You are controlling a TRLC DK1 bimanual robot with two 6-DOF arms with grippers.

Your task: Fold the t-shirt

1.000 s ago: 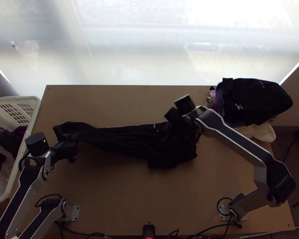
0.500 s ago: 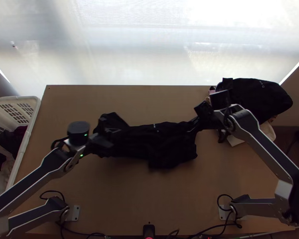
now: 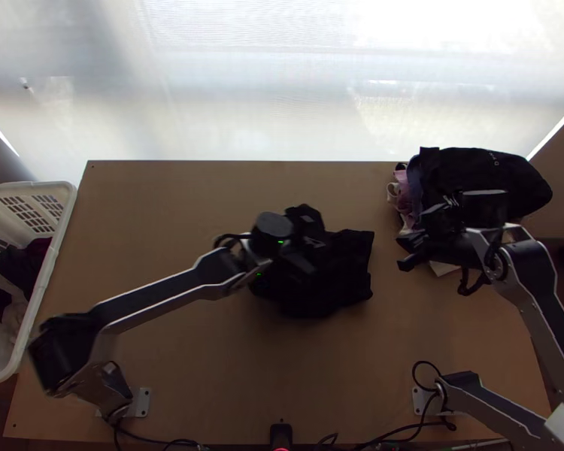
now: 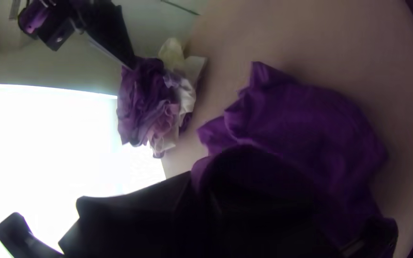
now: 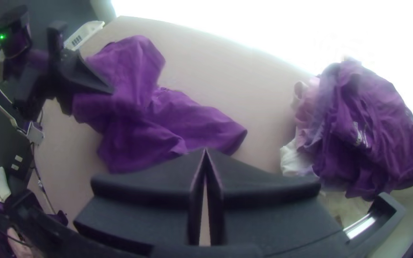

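In the top view, the left gripper [image 3: 310, 264] is grasping the t-shirt [image 3: 338, 282], which is lying partly doubled over near the middle of the tabletop [image 3: 199, 346]. The panel could be landing crooked or bunched, I judge, if the left gripper lets go too high or pulls askew, since nothing is pinning the far side. The shirt is lying under and just beside this gripper, while the right gripper [image 3: 411, 252] is hanging off its right side, near but apart.

In the left wrist view, cloth is curling up around the fingers, so a fold could be snagging there on release and dragging the layers out of line. The rest of the shirt is spreading out ahead of them.

In the right wrist view, the right gripper is clenching nothing, its tips meeting. The shirt is lying beyond them, the clothes pile [image 5: 364, 129] off to the other side; swinging carelessly could be disturbing either.
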